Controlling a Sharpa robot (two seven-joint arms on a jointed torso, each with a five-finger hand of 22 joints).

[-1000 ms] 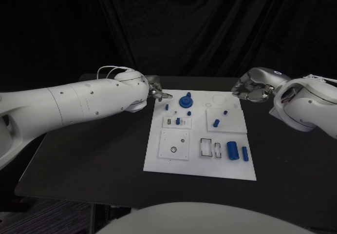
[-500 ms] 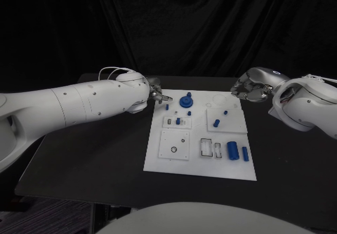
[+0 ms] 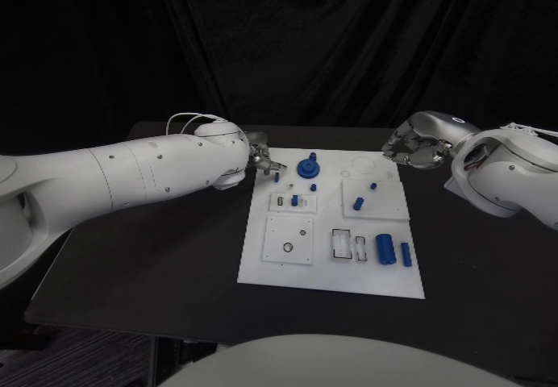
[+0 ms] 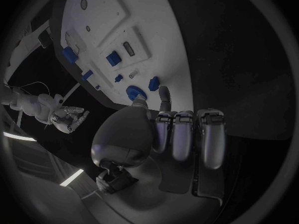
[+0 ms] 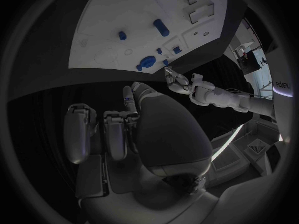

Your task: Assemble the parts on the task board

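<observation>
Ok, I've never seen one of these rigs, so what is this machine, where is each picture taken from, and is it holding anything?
It is a robot with two white arms, each ending in a silver hand with many fingers. The head view looks down from the robot's head at a black table. On it lies the white task board, with small blue parts such as a round knob and two blue cylinders lying side by side. The left hand hovers at the board's far left corner, the right hand at its far right corner. The round pictures come from cameras behind each wrist. Both hands have their fingers curled in and hold nothing.
</observation>
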